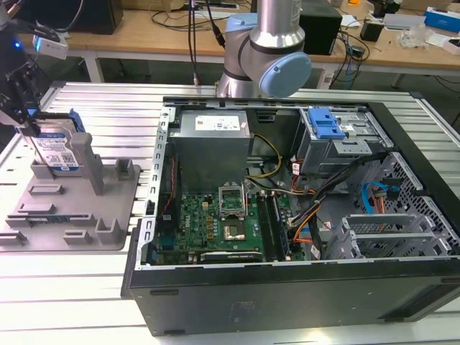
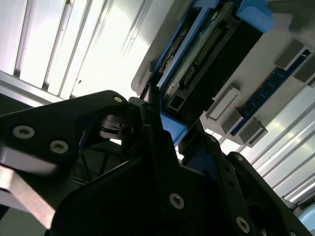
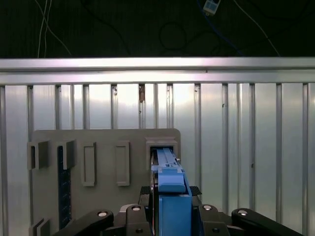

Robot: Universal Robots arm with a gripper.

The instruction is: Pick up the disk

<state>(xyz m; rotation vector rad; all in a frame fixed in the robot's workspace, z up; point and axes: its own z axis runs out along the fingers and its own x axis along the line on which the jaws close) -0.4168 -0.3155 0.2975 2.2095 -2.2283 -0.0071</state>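
**Disk** point(image 1: 56, 149): silver drive with a white-and-blue label and a blue edge frame. It is at the far left of the exterior view, in the upper half. It stands on edge in the grey holder point(image 1: 115, 215), between two upright posts. The connector edge seems to be uppermost, so I judge the long axis to run upright, down into the slot. It looks seated and not yet lifted clear.

**My gripper** point(image 1: 25, 115): upper left corner of the exterior view, directly above the disk's top edge. The disk lies straight below me, in line with my reach.

**Gripper state:** closed on the disk. In the second wrist view my gripper point(image 2: 172, 123) has its black fingers point(image 2: 150, 128) against the blue frame of the disk point(image 2: 206, 54). In the first wrist view my gripper point(image 3: 171, 191) flanks the frame point(image 3: 170, 177) on both sides, with no gap I can see. I hold nothing else.

**Surroundings:** an open computer case point(image 1: 287, 302) stands to the exterior view's right of the holder, well apart from me. A ribbed metal table point(image 1: 93, 100) lies under everything
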